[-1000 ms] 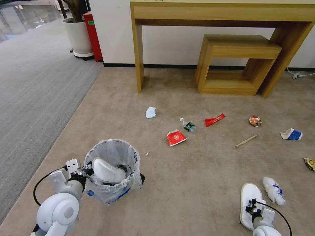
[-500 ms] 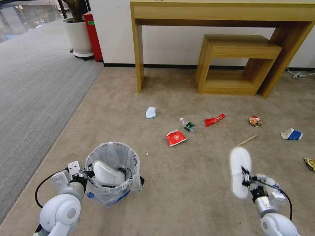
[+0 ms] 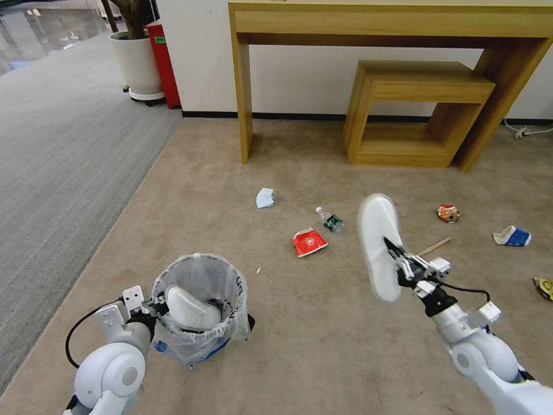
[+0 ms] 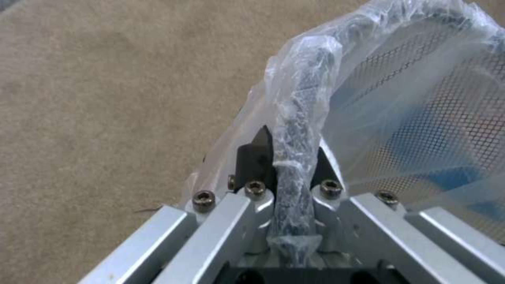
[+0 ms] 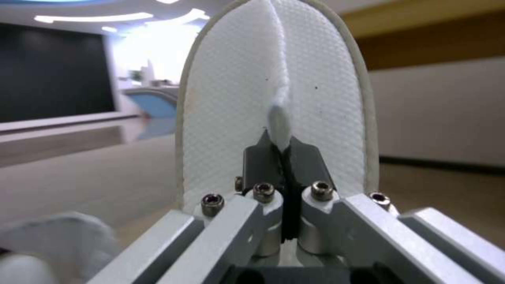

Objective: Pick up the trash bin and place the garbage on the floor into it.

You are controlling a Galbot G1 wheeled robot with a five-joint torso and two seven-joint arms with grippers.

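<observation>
I see the beige short-pile carpet floor (image 3: 322, 346) running to a wooden desk (image 3: 391, 23) and white wall. My left gripper (image 3: 154, 306) has its fingers pinched on the rim of the small round bag-lined trash bin (image 3: 199, 308), one white slipper inside. My right gripper (image 3: 400, 266) pinches the second white slipper (image 3: 378, 245) aloft; it hides some litter behind it.

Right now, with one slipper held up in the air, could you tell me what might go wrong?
The right hand pinches the slipper by a thin fold of fabric, so it might slip out. The trash bin already holds another slipper, so this one may catch on the rim. The left hand grips only the bag-covered rim, which could slide.
</observation>
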